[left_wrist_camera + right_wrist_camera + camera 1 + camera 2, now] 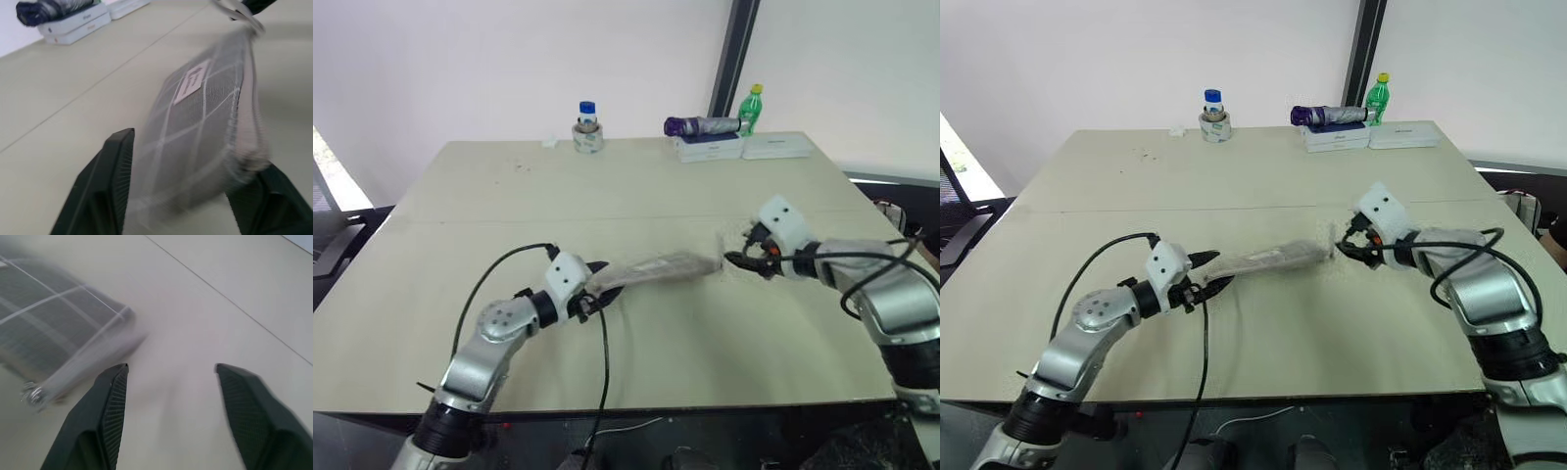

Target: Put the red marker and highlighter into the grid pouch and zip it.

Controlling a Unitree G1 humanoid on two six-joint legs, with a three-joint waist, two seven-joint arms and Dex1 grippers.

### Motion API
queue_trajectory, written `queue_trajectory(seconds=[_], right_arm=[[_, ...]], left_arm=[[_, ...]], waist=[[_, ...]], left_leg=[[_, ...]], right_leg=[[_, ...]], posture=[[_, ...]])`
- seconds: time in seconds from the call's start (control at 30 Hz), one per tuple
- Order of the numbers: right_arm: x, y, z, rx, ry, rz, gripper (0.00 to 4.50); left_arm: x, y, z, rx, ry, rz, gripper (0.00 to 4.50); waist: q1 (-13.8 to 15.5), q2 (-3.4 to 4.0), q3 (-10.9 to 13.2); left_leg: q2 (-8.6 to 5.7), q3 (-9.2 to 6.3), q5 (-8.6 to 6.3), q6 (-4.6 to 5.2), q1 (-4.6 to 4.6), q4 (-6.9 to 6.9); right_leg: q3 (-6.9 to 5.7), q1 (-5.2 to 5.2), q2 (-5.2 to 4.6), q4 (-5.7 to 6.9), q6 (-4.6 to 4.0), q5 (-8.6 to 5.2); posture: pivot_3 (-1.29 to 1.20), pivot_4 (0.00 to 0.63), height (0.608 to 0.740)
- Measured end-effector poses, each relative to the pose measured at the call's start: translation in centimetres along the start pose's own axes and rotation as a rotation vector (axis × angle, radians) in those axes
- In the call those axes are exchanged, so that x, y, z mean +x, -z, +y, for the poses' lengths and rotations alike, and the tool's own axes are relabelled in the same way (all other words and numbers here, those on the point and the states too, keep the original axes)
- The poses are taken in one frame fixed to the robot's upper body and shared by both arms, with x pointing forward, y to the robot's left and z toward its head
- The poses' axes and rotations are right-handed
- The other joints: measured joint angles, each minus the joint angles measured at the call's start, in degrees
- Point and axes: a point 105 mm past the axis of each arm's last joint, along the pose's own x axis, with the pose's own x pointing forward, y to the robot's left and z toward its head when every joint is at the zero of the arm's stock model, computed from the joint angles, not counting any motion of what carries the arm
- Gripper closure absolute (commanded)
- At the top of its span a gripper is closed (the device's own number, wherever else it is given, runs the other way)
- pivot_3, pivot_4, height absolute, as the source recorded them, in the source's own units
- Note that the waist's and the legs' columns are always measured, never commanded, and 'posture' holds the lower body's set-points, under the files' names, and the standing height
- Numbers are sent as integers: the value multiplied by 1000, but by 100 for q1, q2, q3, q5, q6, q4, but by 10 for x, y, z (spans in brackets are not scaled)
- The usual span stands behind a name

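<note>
1. Left eye view: grid pouch [656, 269] in the air above mid-bench [636, 186], contents hidden.
2. Left hand [600, 292]: fingers apart, straddling pouch's near end; contact not discernible.
3. Right hand [744, 257]: fingers apart, empty, just beside pouch's far end and zipper pull [32, 394].

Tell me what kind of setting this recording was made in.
Probably an office or lab workspace, not a home: a large plain beige table against a bare white wall, with flat white boxes, a roll of tape and a green drink bottle along its far edge.
</note>
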Motion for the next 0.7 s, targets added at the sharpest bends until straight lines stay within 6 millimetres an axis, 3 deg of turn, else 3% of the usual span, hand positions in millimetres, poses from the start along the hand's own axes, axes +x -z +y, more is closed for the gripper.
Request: queue_trajectory(seconds=[0.1,0.23,0.5,0.7], right_arm=[[-17,11,-3,-6,-26,0,1648],[-29,28,-2,-1,-52,22,1648],[-40,33,-15,42,0,-57,1648],[-39,33,-13,85,-16,-106,1648]], left_arm=[[-19,6,1,-35,3,42,1987],[-45,18,16,-65,-79,97,1987],[-97,37,50,-102,-299,182,1987],[-109,44,50,-131,-327,201,1987]], waist=[[-4,0,0],[-5,1,0],[2,1,0],[4,1,0]], left_leg=[[3,0,-1,1,1,-3],[3,-1,-2,3,6,-2],[3,-1,-3,4,7,-1],[3,-1,-4,5,7,-1]], right_leg=[[-1,0,1,0,-1,0],[-1,7,1,0,-1,0],[-1,10,1,-2,-1,0],[-2,12,-1,-2,-1,0]], posture=[[0,150,740],[0,150,740],[0,150,740],[0,150,740]])
